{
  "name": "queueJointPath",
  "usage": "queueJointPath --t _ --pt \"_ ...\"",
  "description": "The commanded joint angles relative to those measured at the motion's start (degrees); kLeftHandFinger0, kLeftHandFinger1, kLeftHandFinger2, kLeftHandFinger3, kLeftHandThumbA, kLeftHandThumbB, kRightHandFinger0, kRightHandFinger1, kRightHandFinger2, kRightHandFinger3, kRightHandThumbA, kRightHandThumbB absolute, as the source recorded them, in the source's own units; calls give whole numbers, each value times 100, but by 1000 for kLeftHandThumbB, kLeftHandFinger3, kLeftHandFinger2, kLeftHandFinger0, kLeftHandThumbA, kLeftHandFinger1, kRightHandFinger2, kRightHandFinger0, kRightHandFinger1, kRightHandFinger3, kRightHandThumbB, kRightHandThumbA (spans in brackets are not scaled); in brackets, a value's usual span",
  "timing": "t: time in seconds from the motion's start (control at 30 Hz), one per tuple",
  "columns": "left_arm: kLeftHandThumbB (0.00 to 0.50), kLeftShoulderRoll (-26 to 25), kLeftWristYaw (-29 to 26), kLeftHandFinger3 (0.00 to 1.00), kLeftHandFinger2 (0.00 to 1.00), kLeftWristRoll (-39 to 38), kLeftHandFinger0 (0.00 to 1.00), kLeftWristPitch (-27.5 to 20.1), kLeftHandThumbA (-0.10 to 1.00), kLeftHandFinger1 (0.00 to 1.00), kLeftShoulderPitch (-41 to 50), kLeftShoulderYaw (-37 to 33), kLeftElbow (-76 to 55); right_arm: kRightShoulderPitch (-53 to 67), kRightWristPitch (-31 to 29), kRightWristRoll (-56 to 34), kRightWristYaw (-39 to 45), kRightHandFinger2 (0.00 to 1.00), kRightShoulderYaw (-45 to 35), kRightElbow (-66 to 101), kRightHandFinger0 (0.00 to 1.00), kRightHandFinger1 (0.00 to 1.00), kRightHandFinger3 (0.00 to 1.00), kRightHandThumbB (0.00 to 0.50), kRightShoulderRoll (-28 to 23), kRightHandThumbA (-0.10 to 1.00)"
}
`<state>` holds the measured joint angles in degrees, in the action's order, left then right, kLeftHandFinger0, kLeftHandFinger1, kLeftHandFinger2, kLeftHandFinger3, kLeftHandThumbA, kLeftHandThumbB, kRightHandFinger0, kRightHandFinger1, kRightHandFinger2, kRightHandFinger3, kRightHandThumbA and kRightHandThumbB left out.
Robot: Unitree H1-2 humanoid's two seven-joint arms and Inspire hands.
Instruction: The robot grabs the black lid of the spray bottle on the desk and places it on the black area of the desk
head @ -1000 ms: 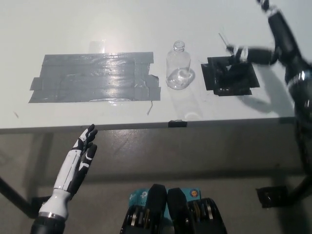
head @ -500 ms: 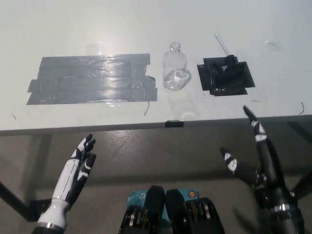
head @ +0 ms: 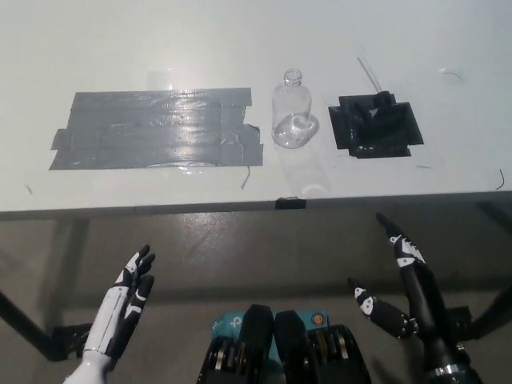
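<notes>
The clear spray bottle (head: 294, 116) stands upright on the white desk (head: 256, 32), its neck uncapped. Its black lid (head: 378, 105) lies on the black patch (head: 376, 128) to the bottle's right, with its thin tube sticking out toward the back. My black right hand (head: 404, 288) hangs below the desk's front edge at the lower right, open and empty. The white left hand (head: 124, 304) rests at the lower left, fingers apart, holding nothing.
A wide grey tape patch (head: 156, 128) covers the desk left of the bottle. The desk's front edge (head: 256, 206) runs across the middle of the picture, with dark floor beneath.
My right hand has pulled away from the black patch, leaving the lid there, and dropped below the desk edge. The left hand has sunk a little lower.
</notes>
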<state>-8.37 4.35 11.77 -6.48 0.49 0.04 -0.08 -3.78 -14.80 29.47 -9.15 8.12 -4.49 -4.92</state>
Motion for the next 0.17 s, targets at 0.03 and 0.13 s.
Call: queueJointPath --t 0.03,0.13 --pt "53 -25 -35 1000 1000 -80 1000 -113 992 1000 -82 -29 -211 -135 -196 -40 -96 1000 -22 141 1000 1000 1000 180 -43 705" --pt "51 -15 -38 1000 1000 -106 1000 -109 987 1000 -79 -19 -226 -154 -184 -42 -78 1000 -15 139 1000 1000 1000 176 -46 699"
